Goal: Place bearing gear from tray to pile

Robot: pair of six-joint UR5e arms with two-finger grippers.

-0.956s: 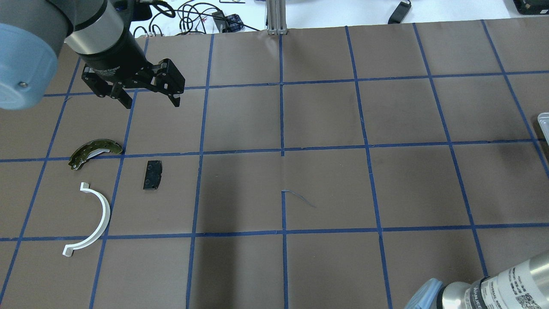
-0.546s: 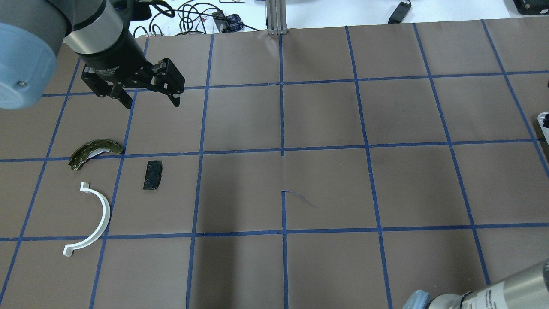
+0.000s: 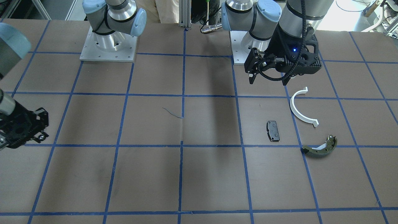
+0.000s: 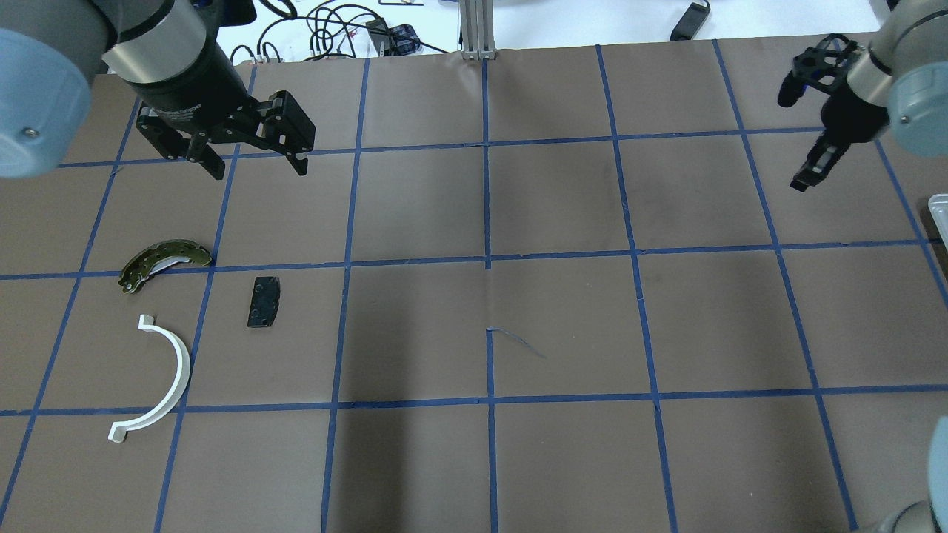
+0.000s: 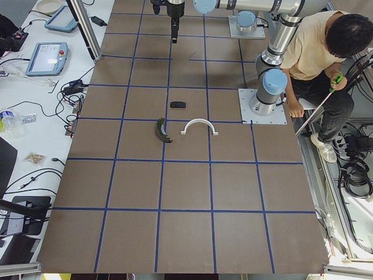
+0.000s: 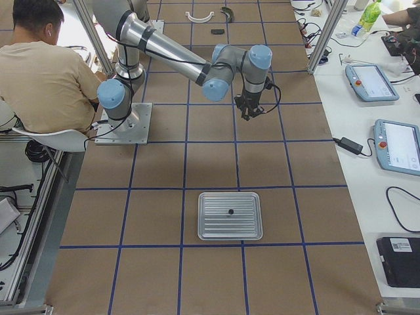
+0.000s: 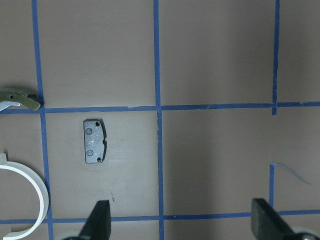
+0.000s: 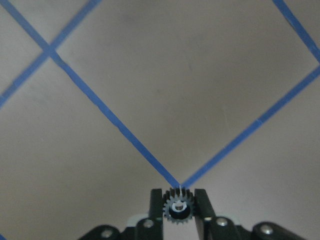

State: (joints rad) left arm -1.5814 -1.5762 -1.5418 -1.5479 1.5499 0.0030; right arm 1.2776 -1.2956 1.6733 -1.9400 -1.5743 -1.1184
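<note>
My right gripper (image 8: pixel 178 220) is shut on a small dark toothed bearing gear (image 8: pixel 178 207), held above bare table. It hangs at the far right in the overhead view (image 4: pixel 800 181) and at the left edge in the front view (image 3: pixel 40 135). The pile lies on the left: a white half-ring (image 4: pixel 174 370), a black pad (image 4: pixel 263 301) and an olive brake shoe (image 4: pixel 159 260). My left gripper (image 4: pixel 255 166) is open and empty, hovering beyond the pile. Its wrist view shows the pad (image 7: pixel 95 140) below it.
A metal tray (image 6: pixel 203 197) with one small dark part (image 6: pixel 230 211) in it sits on the right end of the table; its corner shows in the overhead view (image 4: pixel 939 203). A seated person (image 6: pixel 39 65) is behind the robot bases.
My right arm has swung from the near right corner of the overhead view to the far right, its gripper now in view. My left gripper has shifted slightly away.
</note>
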